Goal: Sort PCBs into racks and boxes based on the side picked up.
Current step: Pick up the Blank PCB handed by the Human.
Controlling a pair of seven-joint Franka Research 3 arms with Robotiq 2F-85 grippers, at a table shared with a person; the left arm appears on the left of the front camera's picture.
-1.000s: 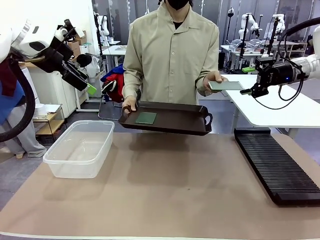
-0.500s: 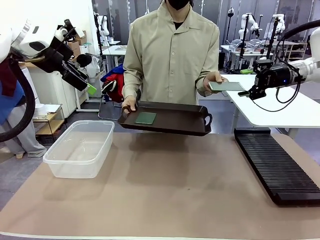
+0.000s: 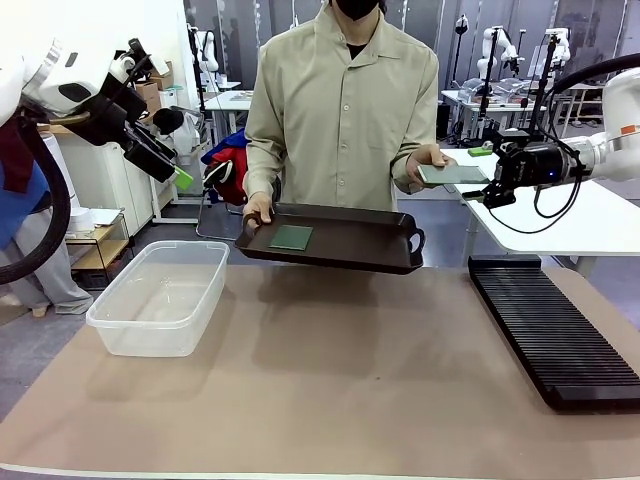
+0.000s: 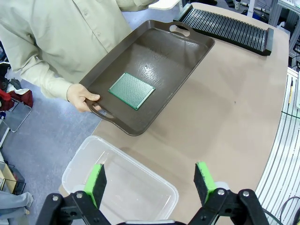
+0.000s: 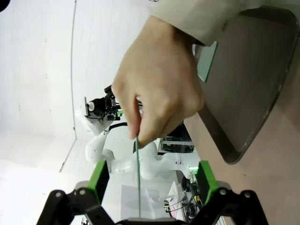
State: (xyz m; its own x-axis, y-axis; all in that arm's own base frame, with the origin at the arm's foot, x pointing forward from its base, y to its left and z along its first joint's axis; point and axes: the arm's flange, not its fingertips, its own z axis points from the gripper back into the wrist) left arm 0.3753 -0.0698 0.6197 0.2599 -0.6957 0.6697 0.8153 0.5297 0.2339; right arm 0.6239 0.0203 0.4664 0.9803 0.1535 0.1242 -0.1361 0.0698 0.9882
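A person holds one green PCB (image 3: 452, 173) flat in a raised hand (image 3: 425, 160). My right gripper (image 3: 480, 172) is at the board's near edge, one finger above it and one below. In the right wrist view that PCB (image 5: 138, 178) shows edge-on between the green pads (image 5: 99, 180), which stand apart from it, so the gripper (image 5: 152, 180) is open. Another PCB (image 3: 291, 236) lies on the dark brown tray (image 3: 370, 250) in the person's other hand. My left gripper (image 3: 180, 178) hangs open high at the left, above the clear box (image 3: 160, 295). From the left wrist, the gripper (image 4: 150, 183) looks down on the PCB (image 4: 131, 90) and the box (image 4: 117, 187).
The long black slotted rack (image 3: 550, 330) lies along the right side of the brown table top. The rack (image 4: 225, 30) shows again beyond the tray (image 4: 183, 47) in the left wrist view. A white table (image 3: 560, 215) stands behind the right arm.
My right gripper has moved left, up to the PCB in the person's hand, and its fingers now straddle the board's edge. The left arm, tray and box have not moved.
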